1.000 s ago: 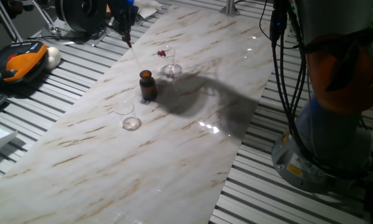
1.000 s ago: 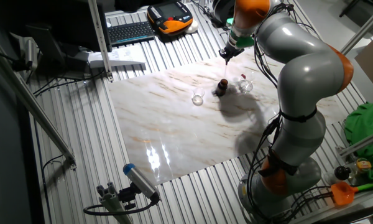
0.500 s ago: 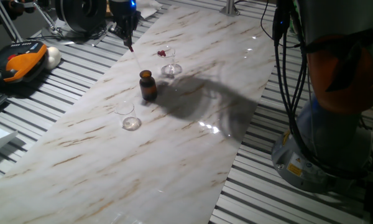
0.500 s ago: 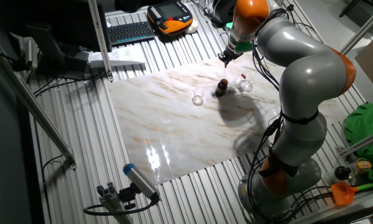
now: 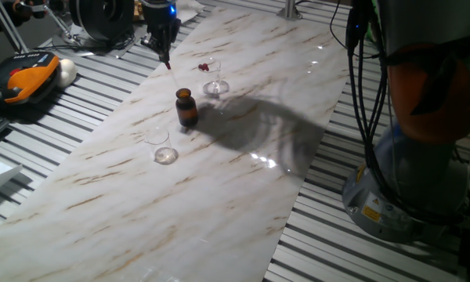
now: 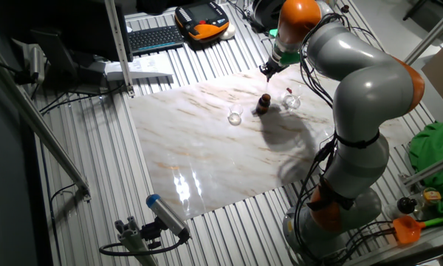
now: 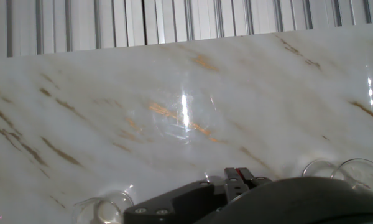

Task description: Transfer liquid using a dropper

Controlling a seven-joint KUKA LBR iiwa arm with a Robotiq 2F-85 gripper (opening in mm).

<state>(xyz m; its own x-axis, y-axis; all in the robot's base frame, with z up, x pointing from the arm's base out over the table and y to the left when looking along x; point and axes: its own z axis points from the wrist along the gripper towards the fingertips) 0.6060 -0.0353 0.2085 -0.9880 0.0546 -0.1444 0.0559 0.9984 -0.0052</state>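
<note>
My gripper (image 5: 165,56) hangs above the far left edge of the marble slab (image 5: 219,172), shut on a dropper (image 5: 170,68) with a red bulb. Its thin glass tube slants down toward the brown bottle (image 5: 186,106). The tip stays above and left of the bottle's mouth. A small clear glass (image 5: 214,80) with red marks stands right of the bottle, and another clear glass (image 5: 164,150) stands nearer the front. The other fixed view shows the gripper (image 6: 267,71) just behind the bottle (image 6: 263,104). In the hand view the red bulb (image 7: 242,173) peeks out between the jaws.
An orange teach pendant (image 5: 19,80) and a keyboard (image 6: 156,37) lie on the slatted metal table (image 5: 86,90) left of the slab. The arm's base and cables (image 5: 411,157) stand at the right. A green cloth (image 6: 435,151) lies beyond the base.
The gripper with the dropper has shifted slightly right and down, closer to the brown bottle. The bottle and both glasses have not moved.
</note>
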